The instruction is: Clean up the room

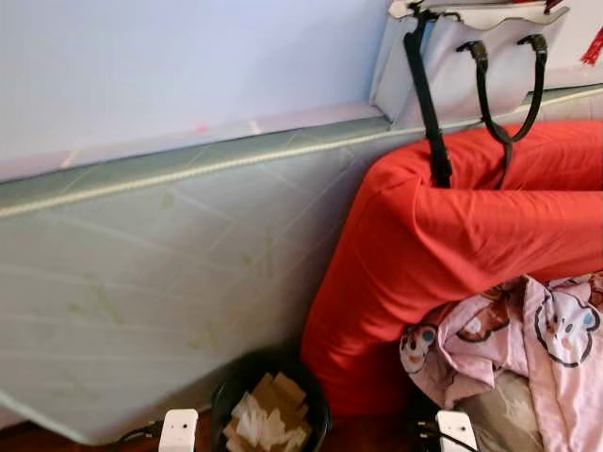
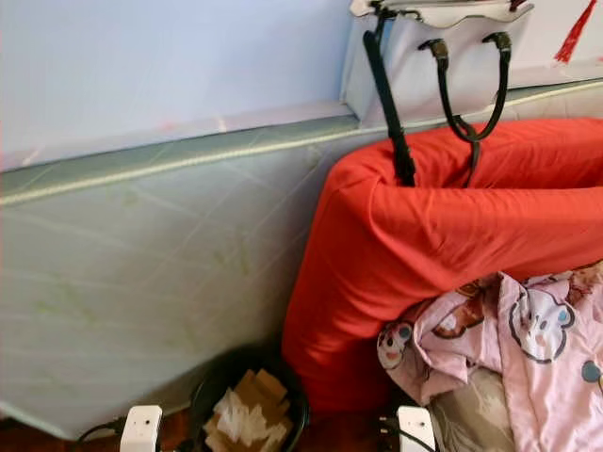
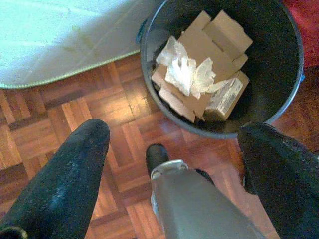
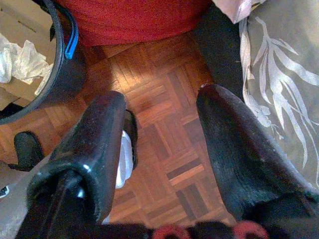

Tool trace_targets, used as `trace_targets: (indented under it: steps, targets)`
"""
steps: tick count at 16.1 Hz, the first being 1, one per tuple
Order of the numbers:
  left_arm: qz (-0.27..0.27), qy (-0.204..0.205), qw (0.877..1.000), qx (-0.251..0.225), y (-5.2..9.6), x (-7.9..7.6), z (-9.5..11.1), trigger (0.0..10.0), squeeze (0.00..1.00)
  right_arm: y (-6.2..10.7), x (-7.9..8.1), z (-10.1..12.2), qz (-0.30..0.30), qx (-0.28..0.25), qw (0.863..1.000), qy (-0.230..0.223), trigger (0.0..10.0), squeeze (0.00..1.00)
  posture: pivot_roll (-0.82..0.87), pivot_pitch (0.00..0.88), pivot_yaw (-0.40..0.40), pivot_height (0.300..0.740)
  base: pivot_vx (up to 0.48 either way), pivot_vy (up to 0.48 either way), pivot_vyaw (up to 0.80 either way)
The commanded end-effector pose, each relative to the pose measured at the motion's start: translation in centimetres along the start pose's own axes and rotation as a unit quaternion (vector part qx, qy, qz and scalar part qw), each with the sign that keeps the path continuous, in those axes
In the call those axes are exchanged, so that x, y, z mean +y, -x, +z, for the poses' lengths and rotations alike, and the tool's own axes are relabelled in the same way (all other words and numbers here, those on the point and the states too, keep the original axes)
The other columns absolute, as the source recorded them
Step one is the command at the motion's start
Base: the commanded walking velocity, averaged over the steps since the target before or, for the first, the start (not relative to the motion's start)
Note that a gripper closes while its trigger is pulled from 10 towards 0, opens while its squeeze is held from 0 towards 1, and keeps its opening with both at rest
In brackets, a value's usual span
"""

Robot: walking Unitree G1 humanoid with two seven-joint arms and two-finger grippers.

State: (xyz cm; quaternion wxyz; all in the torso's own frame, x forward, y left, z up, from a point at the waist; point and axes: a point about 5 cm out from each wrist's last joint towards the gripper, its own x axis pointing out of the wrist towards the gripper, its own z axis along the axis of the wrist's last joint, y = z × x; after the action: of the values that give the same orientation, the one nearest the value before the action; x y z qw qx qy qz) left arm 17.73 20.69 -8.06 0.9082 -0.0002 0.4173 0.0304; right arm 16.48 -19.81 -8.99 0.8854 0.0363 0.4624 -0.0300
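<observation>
Left gripper [image 3: 172, 144] hangs spread and empty over the parquet floor [image 3: 45, 134], the black trash bin [image 3: 284, 99] of cardboard scraps [image 3: 199, 45] and crumpled tissue [image 3: 187, 72] just ahead of its fingertips. Right gripper [image 4: 162, 99] is parted too, holding nothing, the bin's rim beside one finger [image 4: 94, 144] and a leaf-patterned cloth [image 4: 279, 74] past the other. Ahead, a red quilt [image 1: 443, 235] leans beside the bin.

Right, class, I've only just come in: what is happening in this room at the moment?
The robot stands over a black bin holding cardboard pieces and crumpled white paper. Neither gripper holds anything: the left gripper hangs open above the wooden floor near the bin, and the right gripper is open over the floor too. A pale mattress and a red mattress lean against the wall.
</observation>
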Motion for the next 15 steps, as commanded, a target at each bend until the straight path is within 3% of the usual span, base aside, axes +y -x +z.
trace_targets:
  steps: [1,8,15]
  targets:
    - [0.001,0.003,1.000,0.010,0.14,0.04,-0.57,10.0,0.00,0.09,-0.17,-0.25,-0.001,0.000,1.000,-0.007,10.0,0.00,-0.08,0.000,-0.045,0.740,-0.266,0.000,0.00]
    - [0.003,0.000,1.000,0.012,0.15,0.17,-0.59,10.0,0.00,0.09,-0.11,-0.37,-0.002,0.004,1.000,-0.016,10.0,0.00,-0.08,0.000,-0.045,0.740,0.000,0.000,0.00]
    - [0.002,0.002,1.000,0.011,0.15,0.11,-0.61,10.0,0.00,0.10,-0.16,-0.46,0.000,0.010,1.000,-0.010,10.0,0.00,-0.08,0.000,-0.046,0.740,0.000,0.000,-0.80]
